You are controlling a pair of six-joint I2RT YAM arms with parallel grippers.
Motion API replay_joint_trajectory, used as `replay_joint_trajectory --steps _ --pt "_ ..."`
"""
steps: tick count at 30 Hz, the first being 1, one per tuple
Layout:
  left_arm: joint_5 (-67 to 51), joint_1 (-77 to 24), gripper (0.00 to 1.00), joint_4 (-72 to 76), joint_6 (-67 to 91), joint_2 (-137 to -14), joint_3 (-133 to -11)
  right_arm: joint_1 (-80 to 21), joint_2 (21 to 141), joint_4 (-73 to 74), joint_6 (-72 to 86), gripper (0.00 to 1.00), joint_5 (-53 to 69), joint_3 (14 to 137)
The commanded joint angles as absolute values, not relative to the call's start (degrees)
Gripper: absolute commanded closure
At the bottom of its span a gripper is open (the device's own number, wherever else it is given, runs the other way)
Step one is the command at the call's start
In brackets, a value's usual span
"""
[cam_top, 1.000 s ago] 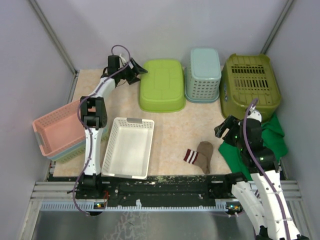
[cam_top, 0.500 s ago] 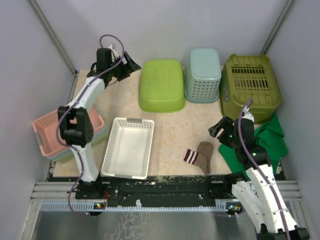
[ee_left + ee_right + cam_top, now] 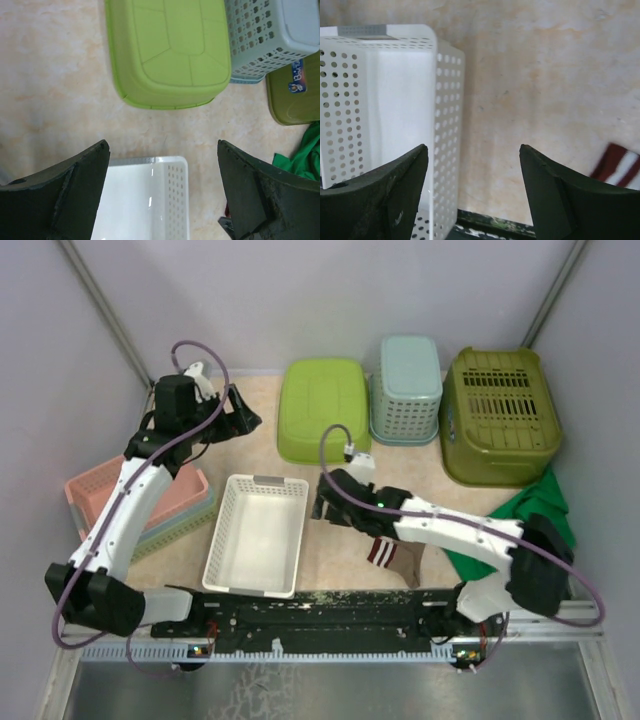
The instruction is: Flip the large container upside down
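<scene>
The right tool (image 3: 322, 502) — spread — hangs beside the upright white perforated plastic basket (image 3: 255, 540). The left tool (image 3: 238, 416) hovers spread too.

1. White basket (image 3: 255, 535): perforated plastic, smooth, glossy inside.
2. Lime tub (image 3: 323, 415): moulded plastic, smooth, faint sheen.
3. Table top (image 3: 270, 455): matt, mottled beige, stone-like pattern.
4. Green cloth (image 3: 545, 505): soft fabric, matt, creased.
5. Sock (image 3: 405, 552): knitted cloth, matt.
6. Right gripper fingers (image 3: 555, 200): black, matt, slightly rough, scuffed.

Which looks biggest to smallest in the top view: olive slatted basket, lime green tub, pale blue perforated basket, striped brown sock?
Olive slatted basket
Lime green tub
Pale blue perforated basket
Striped brown sock, partly hidden
</scene>
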State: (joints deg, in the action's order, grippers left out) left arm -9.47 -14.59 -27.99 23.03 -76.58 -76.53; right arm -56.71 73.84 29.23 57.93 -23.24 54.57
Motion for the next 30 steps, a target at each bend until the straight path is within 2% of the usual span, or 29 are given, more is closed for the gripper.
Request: replay_joint_trajectory --steps 1,4,6,10,13,14,18,25,28,29,30 --pt "-6.5 -13.6 0.07 -32.5 22.8 -69.9 -73.1 -61.9 85.8 27.0 59.3 0.26 -29.0 65.5" --pt "-6.0 -13.1 0.07 -32.5 23.7 -67.1 -70.9 -62.8 92.0 25.5 58.0 0.26 -25.9 68.9" --pt "-6.0 -13.0 0.07 -32.7 23.5 -66.2 -70.6 -62.9 95.2 25.1 58.4 0.31 -24.3 69.6" --pt "-4.6 -12.8 0.07 -34.1 22.4 -64.9 -71.0 -63.0 97.6 23.3 58.7 0.61 -22.9 68.0" --pt "-4.4 -12.7 0.07 -34.1 22.2 -64.6 -71.0 -62.9 96.6 24.3 58.4 0.96 -24.5 66.4" --pt "-4.6 -12.7 0.07 -33.7 22.1 -64.5 -70.8 -62.8 95.9 26.2 58.3 1.0 -26.4 66.4" --pt "-10.3 -12.7 0.06 -31.7 21.6 -64.8 -69.6 -61.0 89.6 35.1 57.1 1.0 -36.3 63.9" --pt "-14.2 -12.8 0.05 -30.9 20.6 -66.3 -69.1 -50.6 70.7 34.0 41.9 1.0 -38.3 49.7" --pt "-15.2 -12.9 0.05 -30.4 20.6 -66.8 -68.7 -47.1 64.7 34.6 33.3 0.93 -37.7 47.4" --pt "-15.6 -12.9 0.05 -30.3 20.8 -66.9 -68.5 -45.7 63.4 34.5 31.3 0.89 -36.6 47.0" --pt "-16.0 -12.9 0.05 -30.1 20.9 -67.1 -68.3 -44.7 62.5 34.6 30.0 0.79 -35.7 46.9"
